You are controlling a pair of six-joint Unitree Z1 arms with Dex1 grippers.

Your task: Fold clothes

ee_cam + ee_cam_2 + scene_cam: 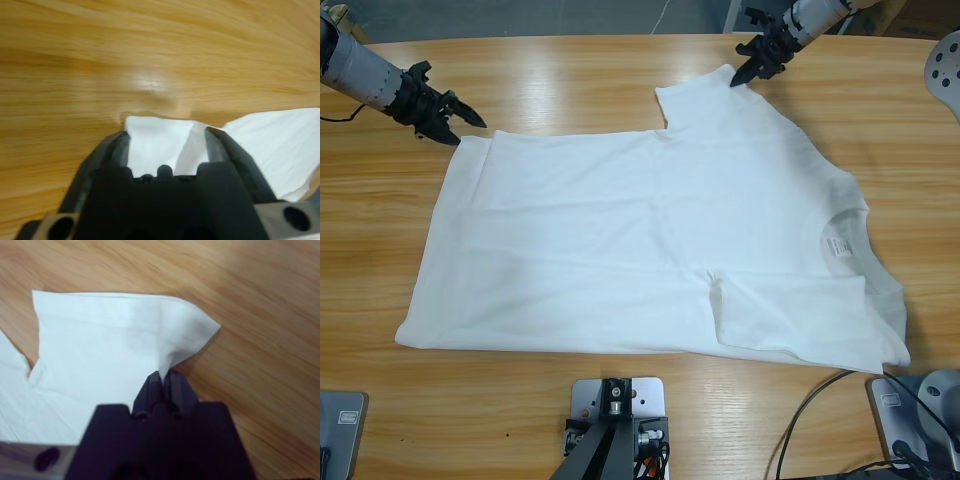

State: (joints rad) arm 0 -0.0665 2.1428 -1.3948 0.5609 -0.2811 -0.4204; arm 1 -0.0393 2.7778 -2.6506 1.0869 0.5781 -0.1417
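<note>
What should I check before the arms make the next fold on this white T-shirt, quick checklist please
1. Right gripper pinching the sleeve of the T-shirt: ok, jaws shut on the cloth.
2. Left gripper holding the hem corner: not ok, jaws open with the cloth between them.
3. Shirt lying flat on the table: ok, only light wrinkles.
4. Near sleeve tucked in: ok, already folded over the body.
5. Collar with neck label in sight: ok, at the right end.
6. Cable clear of the cloth: cannot tell, it runs close to the shirt's near right corner.
</note>
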